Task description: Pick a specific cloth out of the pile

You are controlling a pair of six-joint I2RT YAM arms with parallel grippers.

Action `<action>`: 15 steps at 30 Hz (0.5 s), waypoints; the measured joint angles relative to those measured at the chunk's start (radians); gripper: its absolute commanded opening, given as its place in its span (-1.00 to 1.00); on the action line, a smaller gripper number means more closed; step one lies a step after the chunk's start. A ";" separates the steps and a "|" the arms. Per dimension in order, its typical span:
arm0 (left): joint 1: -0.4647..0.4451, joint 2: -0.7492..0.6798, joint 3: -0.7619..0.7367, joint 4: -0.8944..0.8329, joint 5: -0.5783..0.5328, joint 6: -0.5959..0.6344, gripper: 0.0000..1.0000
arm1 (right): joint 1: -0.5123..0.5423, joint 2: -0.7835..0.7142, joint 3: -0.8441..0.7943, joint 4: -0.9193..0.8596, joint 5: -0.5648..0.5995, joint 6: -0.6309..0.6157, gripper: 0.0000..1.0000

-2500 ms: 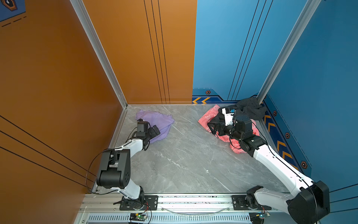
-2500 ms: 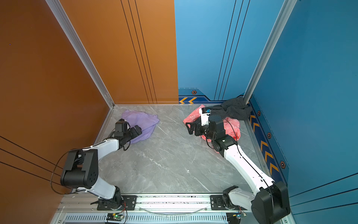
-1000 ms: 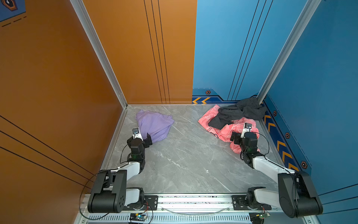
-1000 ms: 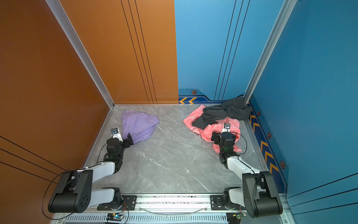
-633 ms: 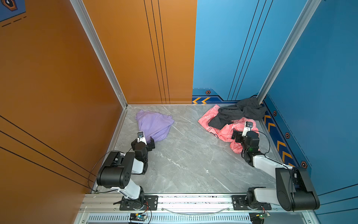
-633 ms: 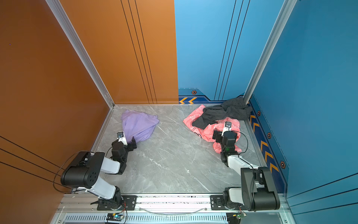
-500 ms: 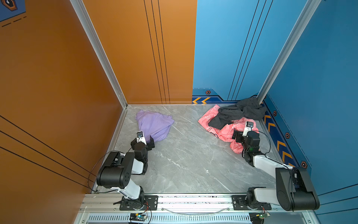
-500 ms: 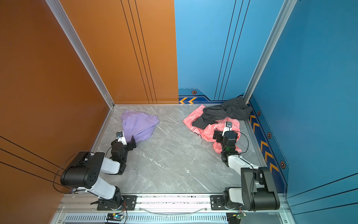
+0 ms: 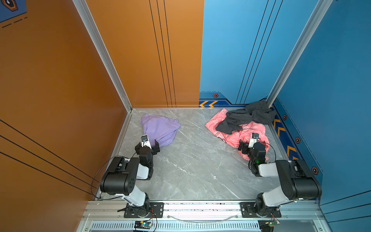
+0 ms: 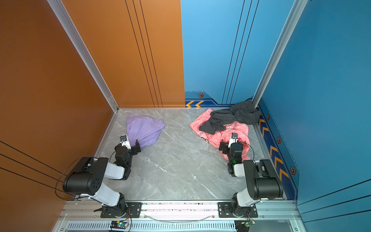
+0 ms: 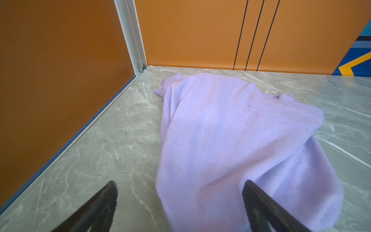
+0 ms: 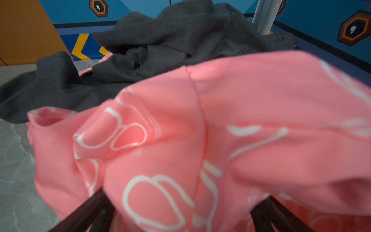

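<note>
**Lavender cloth alone at far left, both grippers wide open**

The only print in view is the looping white outline pattern on the pink cloth [image 12: 160,160]; it spells no readable word. The hexagon badges [image 12: 98,7] on the blue wall carry a small white mark, too blurred to read.

The cloth [image 9: 158,128], plain lavender, lies flat on the grey marble surface [image 9: 200,160] near its far left corner, well apart from the pile [image 9: 241,124] in the far right corner. Its long axis runs from the far edge toward the near edge. The broad, stitched-hem end is farther away, and the narrowed end is by the left gripper [image 9: 147,143].

That gripper's jaws stand wide apart and hold nothing. In the left wrist view one finger [image 11: 261,200] overlaps the cloth's near end and the other is over bare marble.

The right gripper [image 9: 252,145] is also spread wide, low over the pink cloth's near part, and fabric bulges between its fingers unclamped. The dark grey cloth [image 9: 251,116] drapes over the pink one's far side.
</note>
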State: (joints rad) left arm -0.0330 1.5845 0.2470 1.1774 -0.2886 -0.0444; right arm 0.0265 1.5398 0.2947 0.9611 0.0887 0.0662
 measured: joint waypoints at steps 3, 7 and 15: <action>0.000 0.000 0.013 -0.016 0.000 0.000 0.96 | 0.000 0.001 0.003 0.016 0.000 0.000 1.00; 0.000 0.000 0.018 -0.028 0.000 -0.001 0.96 | -0.001 0.001 0.045 -0.012 0.000 0.000 1.00; -0.002 0.000 0.018 -0.045 0.000 0.000 0.96 | -0.001 0.001 0.064 -0.029 0.000 0.000 1.00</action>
State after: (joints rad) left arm -0.0345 1.5841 0.2649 1.1320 -0.2890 -0.0444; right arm 0.0257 1.5406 0.3588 0.9325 0.0891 0.0662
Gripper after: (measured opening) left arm 0.980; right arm 0.999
